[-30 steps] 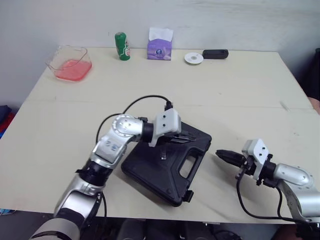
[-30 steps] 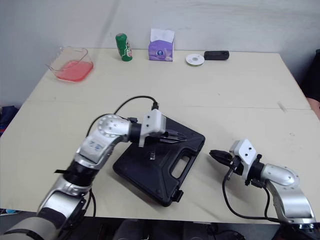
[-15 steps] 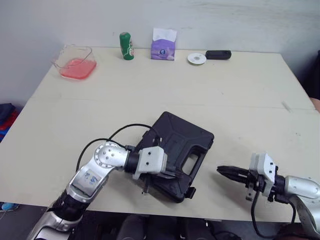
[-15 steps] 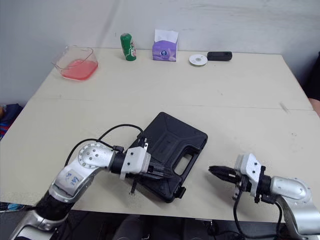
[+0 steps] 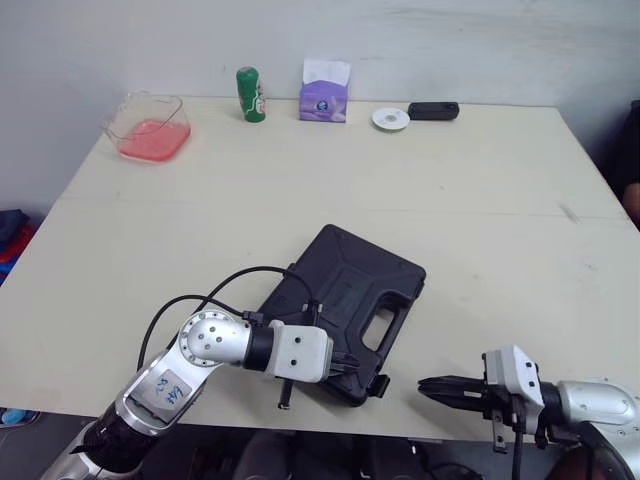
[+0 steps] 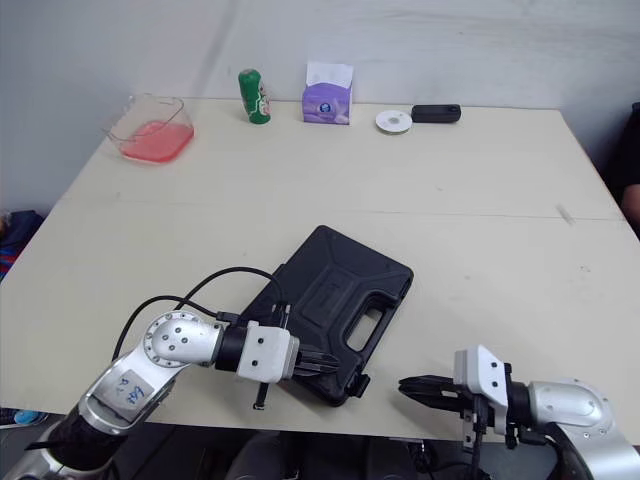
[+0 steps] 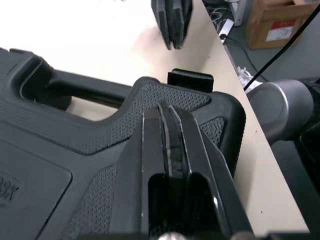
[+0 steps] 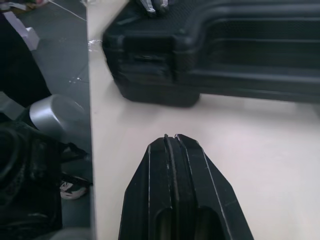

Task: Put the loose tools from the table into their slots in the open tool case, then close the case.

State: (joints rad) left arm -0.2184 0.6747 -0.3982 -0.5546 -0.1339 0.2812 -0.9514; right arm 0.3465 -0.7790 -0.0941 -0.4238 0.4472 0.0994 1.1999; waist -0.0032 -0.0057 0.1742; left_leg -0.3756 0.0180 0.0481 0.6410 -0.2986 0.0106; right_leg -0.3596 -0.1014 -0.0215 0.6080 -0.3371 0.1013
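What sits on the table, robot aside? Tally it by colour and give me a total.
Black: 2, the tool case and the small device
Green: 1, the can
Purple: 1, the tissue box
White: 1, the round disc
Clear with pink contents: 1, the container
Total: 6
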